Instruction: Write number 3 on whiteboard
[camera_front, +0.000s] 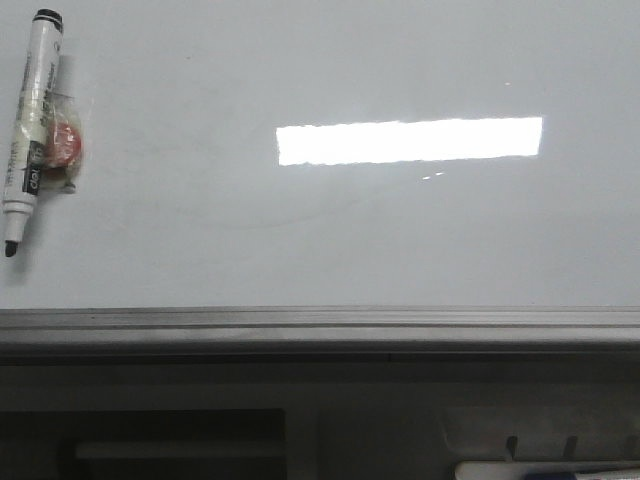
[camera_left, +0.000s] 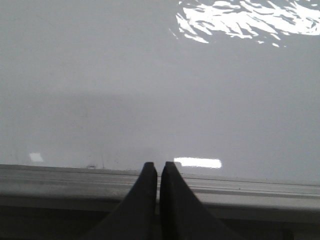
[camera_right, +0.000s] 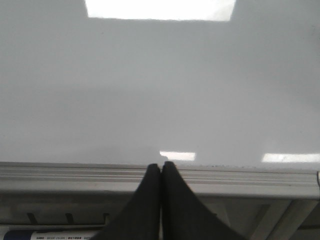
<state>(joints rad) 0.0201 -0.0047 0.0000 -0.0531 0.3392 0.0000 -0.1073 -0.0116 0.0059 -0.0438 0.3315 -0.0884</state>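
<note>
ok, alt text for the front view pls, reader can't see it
A glossy whiteboard with nothing written on it fills most of the view, a bright rectangular light reflection near its centre. A black-tipped marker, uncapped, sits at the board's upper left beside a small red object; a grey edge rail runs below.

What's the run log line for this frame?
whiteboard: blank | marker: uncapped, lying far left | left gripper: shut, empty | right gripper: shut, empty

marker on whiteboard far left, rail in front
</note>
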